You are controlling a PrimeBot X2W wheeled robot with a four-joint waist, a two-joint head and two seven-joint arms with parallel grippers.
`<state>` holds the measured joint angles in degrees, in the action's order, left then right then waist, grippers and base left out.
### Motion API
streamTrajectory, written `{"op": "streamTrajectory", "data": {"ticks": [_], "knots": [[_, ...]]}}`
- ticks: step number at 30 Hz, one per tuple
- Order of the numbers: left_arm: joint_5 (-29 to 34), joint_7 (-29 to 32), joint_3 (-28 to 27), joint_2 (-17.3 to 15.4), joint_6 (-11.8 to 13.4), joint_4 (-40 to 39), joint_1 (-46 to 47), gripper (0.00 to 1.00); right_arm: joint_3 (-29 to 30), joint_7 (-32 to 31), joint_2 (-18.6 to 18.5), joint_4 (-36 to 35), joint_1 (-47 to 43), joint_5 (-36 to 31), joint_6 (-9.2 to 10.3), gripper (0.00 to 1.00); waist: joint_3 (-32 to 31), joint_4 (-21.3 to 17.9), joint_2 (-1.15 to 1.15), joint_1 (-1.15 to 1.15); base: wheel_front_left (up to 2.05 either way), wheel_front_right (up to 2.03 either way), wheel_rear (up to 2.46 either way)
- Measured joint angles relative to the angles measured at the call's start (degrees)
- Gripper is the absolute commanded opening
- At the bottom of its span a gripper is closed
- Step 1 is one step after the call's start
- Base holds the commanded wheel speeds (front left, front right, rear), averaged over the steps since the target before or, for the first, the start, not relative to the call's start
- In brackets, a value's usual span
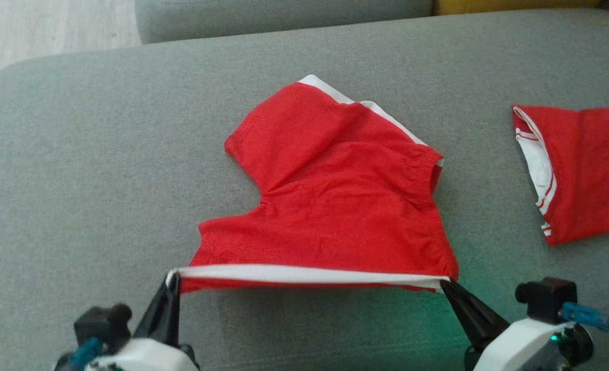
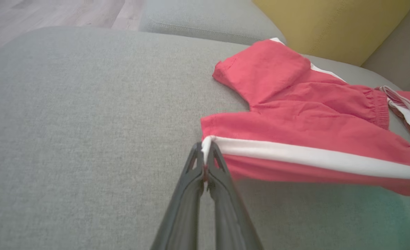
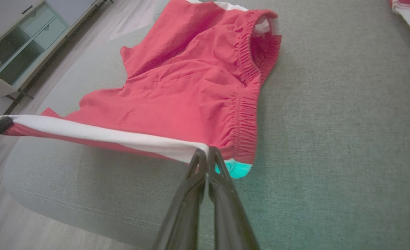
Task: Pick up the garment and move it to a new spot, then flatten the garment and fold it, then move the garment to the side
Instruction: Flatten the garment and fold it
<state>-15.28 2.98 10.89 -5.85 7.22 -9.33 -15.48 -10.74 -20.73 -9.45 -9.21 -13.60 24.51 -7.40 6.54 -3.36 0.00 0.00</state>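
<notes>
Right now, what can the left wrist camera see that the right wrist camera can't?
Left wrist view: a yellow cushion at the back of the sofa. Right wrist view: a pale cabinet with drawers, standing on the floor. Both: the red shorts on the grey sofa, with their white stripe pulled straight and taut.

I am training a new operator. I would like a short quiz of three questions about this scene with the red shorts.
1. True or false: the left gripper and the right gripper are both shut on the white stripe of the red shorts.
2. The second red garment lies on which side of the shorts? A: the robot's left. B: the robot's right. C: beneath them.
3. Fill in: the shorts lie on a grey ___.
Key: 1 true; 2 B; 3 sofa cushion.
</notes>
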Motion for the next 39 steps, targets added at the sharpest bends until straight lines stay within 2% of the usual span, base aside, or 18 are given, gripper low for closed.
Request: {"op": "streamTrajectory", "data": {"ticks": [3,6,7,11,15,19,25,30,31,32,33,34,39], "knots": [[0.08,0.03,-0.03,-1.74,-1.74,0.77,5.47,0.00,0.37,-1.59,1.52,-0.85,1.08,-0.20,0.00,0.00,1.58,-0.35,0.00,0.00,0.00,0.00,0.00],[0.09,0.99,-0.04,-3.25,-3.69,3.69,14.24,0.00,0.25,-2.18,2.07,-0.30,5.99,0.37,0.00,0.00,3.48,-0.56,0.00,0.00,0.00,0.00,0.00],[0.09,0.99,-0.04,-3.25,-3.69,3.69,14.24,0.00,0.25,-2.18,2.07,-0.30,5.99,0.37,0.00,0.00,3.48,-0.56,0.00,0.00,0.00,0.00,0.00],[0.09,3.35,0.21,-4.45,-6.68,9.71,27.40,0.00,0.08,-2.56,3.01,3.45,16.52,1.94,0.01,0.00,6.63,-1.23,0.00,0.00,0.00,0.00,0.00],[0.00,5.63,1.42,-4.79,-9.80,18.47,40.15,0.00,-0.44,-1.93,3.39,8.99,25.49,3.65,0.01,0.00,9.94,-2.30,0.00,0.00,0.00,0.00,0.00],[0.00,5.27,2.08,-4.70,-11.84,28.78,52.21,0.00,-1.00,0.70,3.41,14.63,32.39,5.50,0.01,0.00,13.10,-3.79,0.00,0.00,0.00,0.00,0.00],[0.47,1.77,3.53,-4.71,-13.39,43.91,66.32,0.00,-3.45,6.26,3.63,21.53,41.37,9.31,0.01,0.00,16.91,-7.16,0.00,0.00,0.00,0.00,0.00],[0.53,-0.05,5.05,-4.63,-14.29,55.22,73.42,0.00,-6.69,9.78,4.16,27.33,46.32,12.47,0.01,0.00,19.19,-10.10,0.00,0.00,0.00,0.00,0.00],[0.27,-0.07,5.17,-4.58,-14.29,57.28,74.21,0.15,-7.48,10.79,4.21,28.16,46.84,13.28,0.01,0.00,19.57,-10.54,0.00,0.01,0.00,0.00,0.00],[-0.16,-0.24,5.33,-4.47,-14.32,59.20,74.77,0.53,-8.15,11.67,4.24,29.05,47.36,13.54,0.01,0.41,19.89,-10.95,0.00,0.01,0.00,0.00,0.00],[-0.56,-0.77,5.43,-4.36,-14.35,60.71,74.96,1.00,-8.80,12.55,4.24,29.83,47.69,13.79,0.01,0.96,20.11,-11.26,0.00,0.01,0.00,0.00,0.00],[-1.04,-1.40,5.55,-4.23,-14.35,62.08,74.97,1.00,-9.28,13.80,4.23,30.47,47.95,13.84,0.01,1.00,20.27,-11.46,0.00,0.01,0.00,0.00,0.00],[-2.54,-7.73,5.92,-3.71,-14.32,65.97,74.82,1.00,-11.07,22.36,2.76,30.81,48.15,13.72,0.01,1.00,19.70,-11.03,0.00,0.01,0.00,0.00,0.00]]}}
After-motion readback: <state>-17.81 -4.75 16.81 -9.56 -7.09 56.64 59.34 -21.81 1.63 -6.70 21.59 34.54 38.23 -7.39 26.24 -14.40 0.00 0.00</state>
